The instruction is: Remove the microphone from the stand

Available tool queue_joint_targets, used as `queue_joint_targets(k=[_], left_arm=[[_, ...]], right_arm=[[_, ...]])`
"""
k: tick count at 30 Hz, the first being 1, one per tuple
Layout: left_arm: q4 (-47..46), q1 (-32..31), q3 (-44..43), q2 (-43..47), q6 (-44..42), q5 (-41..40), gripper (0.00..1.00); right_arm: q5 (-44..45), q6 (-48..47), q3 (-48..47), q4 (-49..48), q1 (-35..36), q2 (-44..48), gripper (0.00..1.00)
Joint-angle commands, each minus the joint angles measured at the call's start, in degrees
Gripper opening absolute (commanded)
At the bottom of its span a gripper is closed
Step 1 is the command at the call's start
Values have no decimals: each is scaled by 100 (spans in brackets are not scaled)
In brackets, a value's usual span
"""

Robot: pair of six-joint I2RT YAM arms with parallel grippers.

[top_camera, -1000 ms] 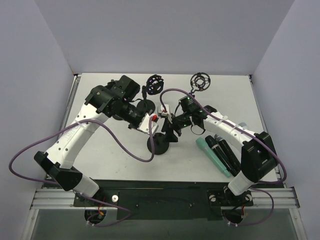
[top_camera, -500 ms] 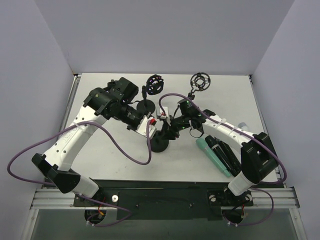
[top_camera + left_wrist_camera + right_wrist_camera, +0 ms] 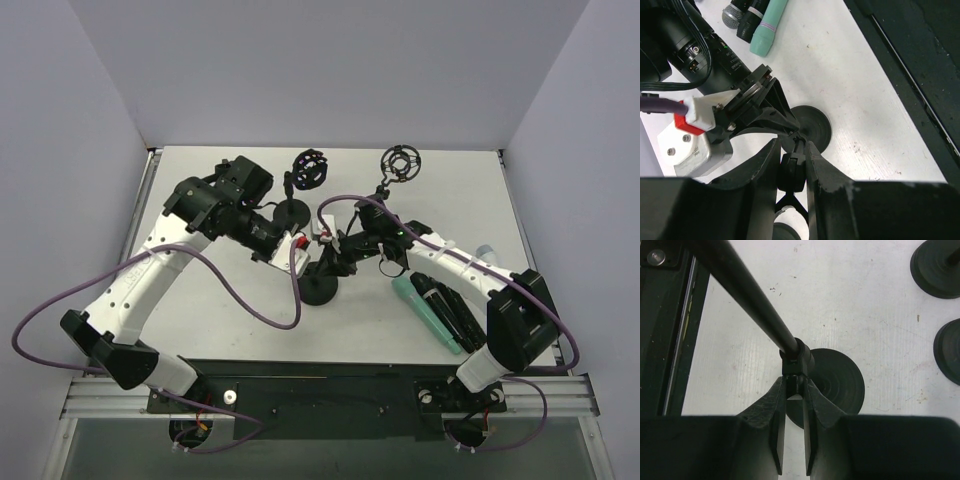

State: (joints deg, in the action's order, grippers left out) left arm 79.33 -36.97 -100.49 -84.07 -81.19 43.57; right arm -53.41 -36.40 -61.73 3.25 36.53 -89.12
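**Stand and microphone.** The stand (image 3: 320, 290) sits at the middle of the counter (image 3: 470, 190) on a round black base, with a thin pole rising from it. The left hand holds its upper end, the right hand holds it lower down. In the right wrist view a slim black rod (image 3: 750, 305) runs obliquely from a collar joint just above the base outline. The microphone cannot be told apart from the other black parts at the stand's head.

**Left hand.** The left hand (image 3: 791, 150) is closed on a black block on the stand's upper section. Its fingers (image 3: 765, 170) press both sides of the block.

**Right hand.** The right hand (image 3: 794, 385) is closed on the stand. Its fingers (image 3: 775, 405) pinch a narrow black piece of the stand directly beneath the collar joint. In the left wrist view it grips below the left hand's hold.

**Surroundings.** A teal microphone (image 3: 425, 310) lies flat on the counter on the right. Two black microphones (image 3: 450, 305) lie beside it, near the right arm. Two further stands with ring-shaped holders (image 3: 310, 168) (image 3: 400, 163) stand behind the central one, toward the rear edge.
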Motion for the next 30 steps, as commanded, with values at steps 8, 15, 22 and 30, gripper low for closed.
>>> queue_joint_targets(k=[8, 15, 22, 30], left_arm=[[-1730, 629, 599, 821, 2551, 749, 0], [-3317, 718, 1522, 1226, 4451, 863, 0], [-4048, 709, 1875, 1341, 5025, 829, 0], [-4575, 718, 2217, 1490, 5622, 460, 0]], right_arm=[[795, -1360, 1382, -1944, 319, 966, 0], [1711, -2422, 2700, -5025, 679, 1020, 0], [2105, -3679, 3475, -7906, 768, 28, 0], [1379, -3250, 3257, -4006, -206, 1929, 77]])
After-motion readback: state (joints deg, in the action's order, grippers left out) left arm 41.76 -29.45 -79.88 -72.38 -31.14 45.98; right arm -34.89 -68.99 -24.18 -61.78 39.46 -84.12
